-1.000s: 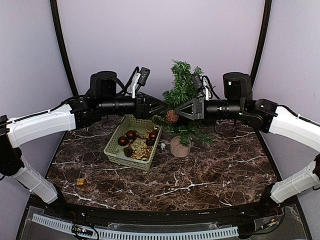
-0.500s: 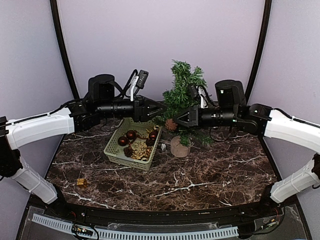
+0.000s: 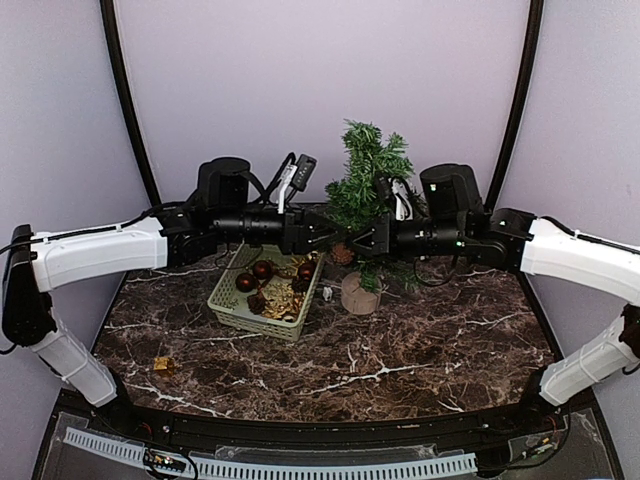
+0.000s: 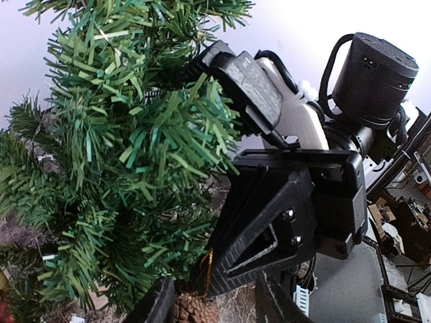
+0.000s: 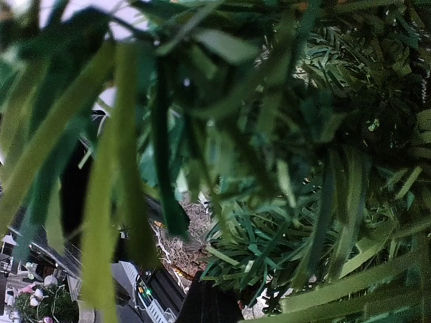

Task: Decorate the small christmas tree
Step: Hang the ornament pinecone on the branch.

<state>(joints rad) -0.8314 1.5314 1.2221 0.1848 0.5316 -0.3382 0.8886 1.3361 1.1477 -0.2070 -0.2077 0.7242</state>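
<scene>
Top view: the small christmas tree (image 3: 368, 175) stands upright toward the bench's (image 3: 420, 350) 12 o'clock edge, with the ornament basket (image 3: 225, 300) just beside its base at 9 o'clock. The left hand (image 3: 328, 239) reaches in from 9 o'clock and the right hand (image 3: 358, 242) from 3 o'clock. They meet at the lower branches, where a pine cone (image 3: 343, 254) hangs. Left wrist view: the right hand is fully closed, apparently pinching the cone's gold loop (image 4: 208, 264) to keep it hanging clear. The left hand is part open, its fingers either side of the cone without clamping it, judged ready to steady or guide it. Right wrist view: foliage fills the frame, so that hand sits deep among the branches, and the cone cannot be made out.
</scene>
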